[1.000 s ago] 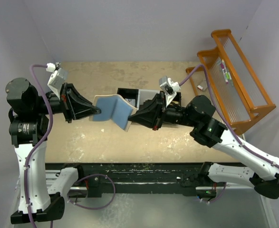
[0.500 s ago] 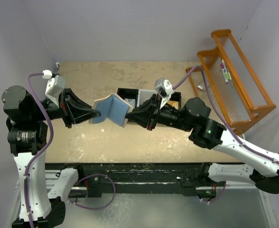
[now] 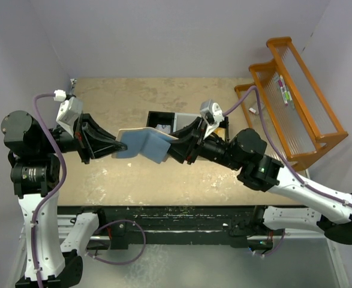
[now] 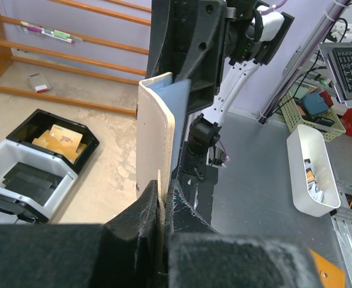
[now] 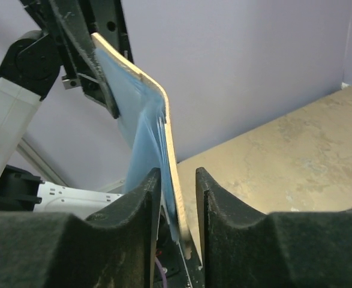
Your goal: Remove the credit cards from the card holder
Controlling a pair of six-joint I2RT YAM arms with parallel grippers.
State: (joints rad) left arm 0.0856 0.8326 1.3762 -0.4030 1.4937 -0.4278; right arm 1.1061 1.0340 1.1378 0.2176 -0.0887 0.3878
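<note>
Right end effector [image 5: 177, 180] has loosened around card holder [image 3: 144, 144].

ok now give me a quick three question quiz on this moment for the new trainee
1. True or false: the left gripper is shut on one flap of the card holder.
2. The right gripper's jaws are: A shut tight on the other flap; B parted, with that flap's edge between them; C well away from the holder.
3. Does the card holder lie on the table or hang above it?
Key: 1 true; 2 B; 3 above it, in the air.
</note>
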